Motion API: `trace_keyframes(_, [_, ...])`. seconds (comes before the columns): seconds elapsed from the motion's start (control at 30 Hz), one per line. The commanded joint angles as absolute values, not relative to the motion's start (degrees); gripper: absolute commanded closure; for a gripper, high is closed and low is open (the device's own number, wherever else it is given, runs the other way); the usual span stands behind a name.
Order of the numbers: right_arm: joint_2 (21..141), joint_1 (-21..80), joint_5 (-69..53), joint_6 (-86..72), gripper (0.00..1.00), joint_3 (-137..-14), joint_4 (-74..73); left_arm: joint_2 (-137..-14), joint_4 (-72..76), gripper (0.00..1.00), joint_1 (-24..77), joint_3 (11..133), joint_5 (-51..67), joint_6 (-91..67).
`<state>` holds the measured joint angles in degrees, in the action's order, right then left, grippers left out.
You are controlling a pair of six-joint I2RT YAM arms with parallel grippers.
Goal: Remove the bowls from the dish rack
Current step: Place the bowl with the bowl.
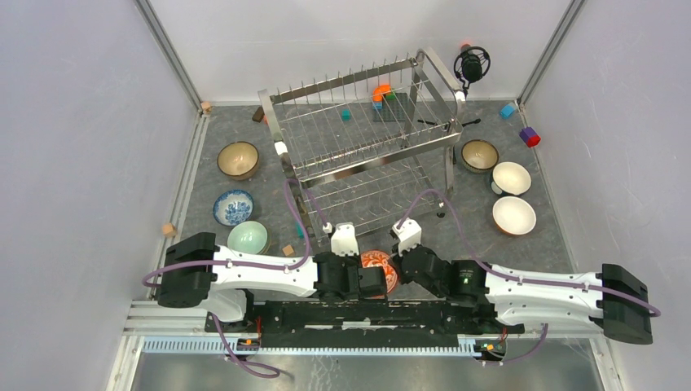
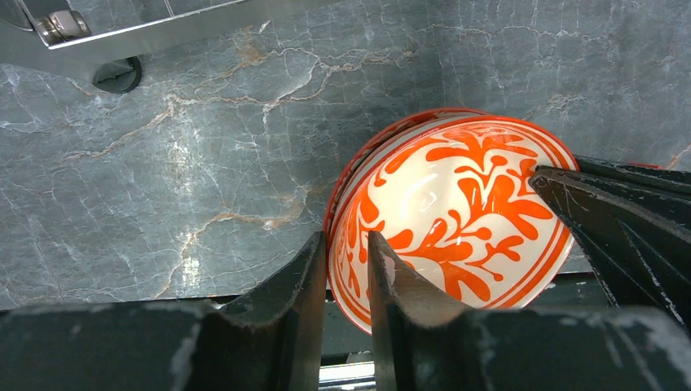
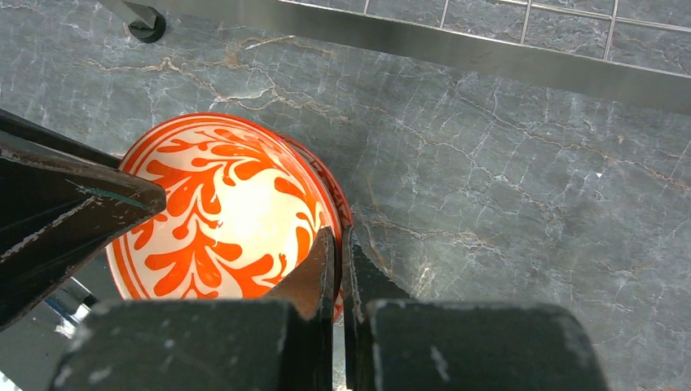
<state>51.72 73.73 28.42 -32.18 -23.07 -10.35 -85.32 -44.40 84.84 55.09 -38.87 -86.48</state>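
Note:
The red-and-white floral bowl [image 1: 380, 262] is near the table's front edge, between my two grippers. My left gripper [image 1: 371, 281] straddles the bowl's left rim [image 2: 345, 248], one finger outside and one inside, part open around it. My right gripper [image 1: 405, 269] is shut on the opposite rim [image 3: 337, 240] with only the thin wall between its fingers. The bowl [image 2: 456, 204] overhangs the table edge in the left wrist view and also shows in the right wrist view [image 3: 220, 204]. The dish rack [image 1: 358, 134] stands behind and holds no bowls.
On the left lie a brown bowl [image 1: 239, 160], a blue-and-white bowl [image 1: 233, 207] and a pale green bowl [image 1: 248, 238]. On the right lie a brown bowl [image 1: 479, 155] and two white-inside bowls [image 1: 511, 177] [image 1: 514, 215]. Small coloured blocks and a black microphone [image 1: 472, 65] are at the back.

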Motion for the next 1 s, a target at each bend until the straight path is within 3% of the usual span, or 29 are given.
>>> trace_keyframes(0.0, [50.61,73.48,23.89,-33.90,1.00,-22.98,-11.51,-83.94,-43.91,0.69,84.68,54.78,-41.02,-84.72])
trace_keyframes(0.97, [53.88,70.18,16.90,-33.71,1.00,-27.86,-19.59,-83.85,-44.16,0.62,84.65,55.09,-42.23,-83.15])
